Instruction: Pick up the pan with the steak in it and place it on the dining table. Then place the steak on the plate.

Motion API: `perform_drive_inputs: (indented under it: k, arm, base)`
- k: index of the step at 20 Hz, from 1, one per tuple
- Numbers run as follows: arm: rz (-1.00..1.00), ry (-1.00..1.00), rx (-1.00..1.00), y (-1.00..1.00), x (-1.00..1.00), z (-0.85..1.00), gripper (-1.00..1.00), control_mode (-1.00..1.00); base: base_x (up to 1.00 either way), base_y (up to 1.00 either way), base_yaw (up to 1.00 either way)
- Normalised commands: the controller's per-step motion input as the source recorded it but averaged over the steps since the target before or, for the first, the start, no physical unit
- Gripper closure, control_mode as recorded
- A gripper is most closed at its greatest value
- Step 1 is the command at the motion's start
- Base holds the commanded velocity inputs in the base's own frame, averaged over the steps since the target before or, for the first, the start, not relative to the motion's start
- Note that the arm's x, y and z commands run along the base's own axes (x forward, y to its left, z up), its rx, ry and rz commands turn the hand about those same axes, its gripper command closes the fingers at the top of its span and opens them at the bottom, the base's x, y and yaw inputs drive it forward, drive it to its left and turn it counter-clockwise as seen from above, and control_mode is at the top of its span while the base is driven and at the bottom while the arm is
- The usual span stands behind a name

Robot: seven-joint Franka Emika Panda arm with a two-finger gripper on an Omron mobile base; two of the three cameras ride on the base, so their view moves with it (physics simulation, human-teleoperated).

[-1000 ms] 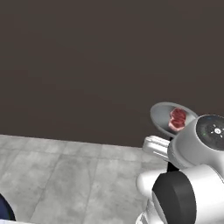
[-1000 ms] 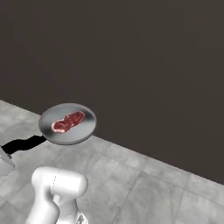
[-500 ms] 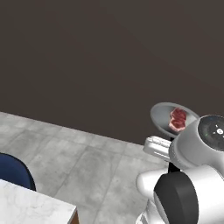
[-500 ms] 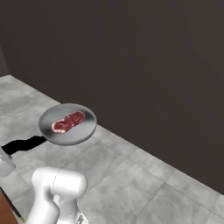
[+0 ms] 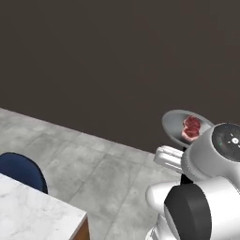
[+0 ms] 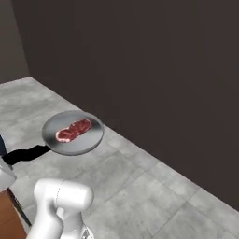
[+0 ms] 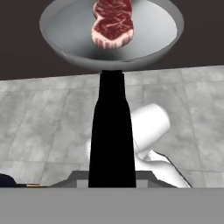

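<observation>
A dark wall [image 5: 103, 61] fills the background above a grey tiled floor [image 5: 98, 173]. In the lower left of the left base view, a corner of the white marble worktop [image 5: 33, 215] on its wooden base comes into frame, with a dark blue stool [image 5: 21, 171] just beside its far edge.

The white arm [image 5: 201, 206] rises in the lower right of that view and carries the pan [image 6: 72, 133] up in the air, clear of the floor and well apart from the worktop. In the right base view the pan sits level, its round grey dish facing up and its black handle [image 6: 25, 154] running back toward the left edge of the picture, where the robot's hand is.

In the hand view the handle runs straight up the middle from the bottom edge to the pan's near rim. The end effector [image 7: 112, 177] is clenched on the handle's near end, grasping the pan; the fingertips themselves are hidden behind the handle.

The steak [image 7: 112, 24] lies flat inside the pan, across the middle of the dish, red with pale marbling and a whitish edge.
</observation>
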Motion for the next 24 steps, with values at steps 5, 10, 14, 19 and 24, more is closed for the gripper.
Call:
perform_drive_inputs:
  k: [5,10,14,19,24]
  arm:
    - [0.00,0.00,0.00,0.00,0.00,0.00,1.00,1.00]
    - [0.00,0.00,0.00,0.00,0.00,0.00,1.00,1.00]
    - [0.00,0.00,0.00,0.00,0.00,0.00,1.00,1.00]
    - [0.00,0.00,0.00,0.00,0.00,0.00,1.00,1.00]
    - [0.00,0.00,0.00,0.00,0.00,0.00,1.00,1.00]
  base:
    - [-0.17,-0.01,0.46]
    - [-0.15,0.00,0.48]
    - [-0.14,0.00,0.48]
    - [-0.09,0.00,0.49]
    - [-0.07,0.00,0.47]
